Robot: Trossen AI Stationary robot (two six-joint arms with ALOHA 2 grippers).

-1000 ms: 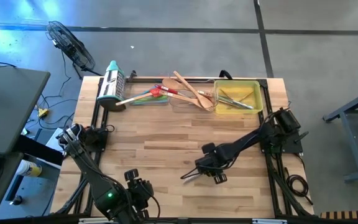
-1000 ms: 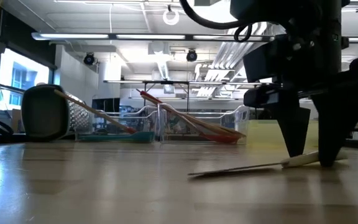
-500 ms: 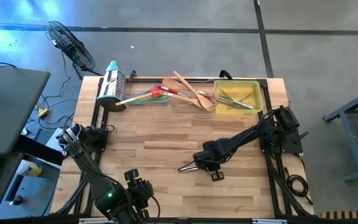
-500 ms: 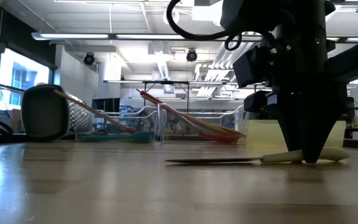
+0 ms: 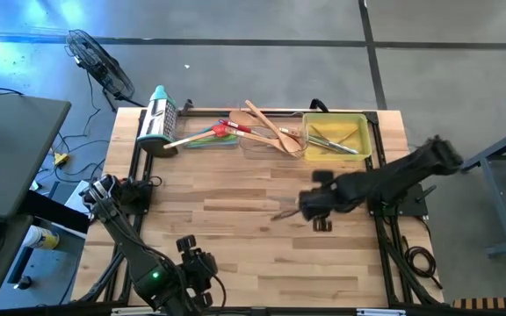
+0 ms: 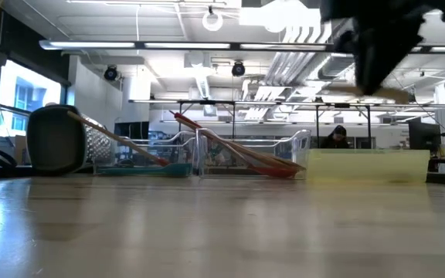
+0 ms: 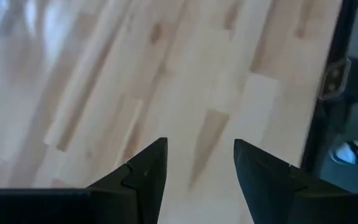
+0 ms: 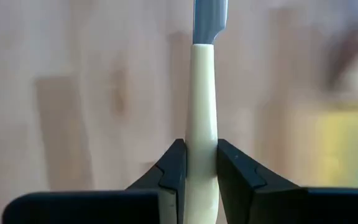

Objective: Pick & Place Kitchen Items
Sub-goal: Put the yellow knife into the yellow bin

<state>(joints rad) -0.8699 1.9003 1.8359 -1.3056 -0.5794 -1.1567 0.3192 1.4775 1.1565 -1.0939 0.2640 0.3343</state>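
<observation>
A small knife with a cream handle (image 8: 202, 93) and a grey metal blade (image 8: 210, 15) hangs high above the table's right half, and my right gripper (image 5: 313, 209) is shut on it. In the high view its blade (image 5: 284, 213) points toward the table's left. The low view shows the right gripper (image 6: 383, 54) at the top right with the pale handle (image 6: 396, 93) under it. More utensils lie in the trays along the far edge: red, green and blue spatulas (image 5: 209, 133), wooden spoons (image 5: 271, 130), and metal pieces in the yellow tray (image 5: 358, 132). My left gripper (image 5: 196, 263) waits open near the front edge. My right gripper pinches the knife's cream handle (image 8: 202, 134) between its two fingers (image 8: 174, 163), which lie across it. The fingers come from above, pointing steeply down. The blade end sticks out past the fingers. The knife hangs lifted clear of the table, roughly level.
A steel box grater (image 5: 156, 123) with a teal handle lies at the far left. Two clear trays (image 5: 255, 147) stand beside the yellow one. Bare wooden tabletop (image 5: 227, 211) fills the middle and near side. A person sits far behind the table (image 6: 337, 137).
My right gripper has shut on the knife's handle while the knife lay on the table, turning it a little. It has then risen fast, carrying the knife clear of the table and toward the far right, nearer the yellow tray.
</observation>
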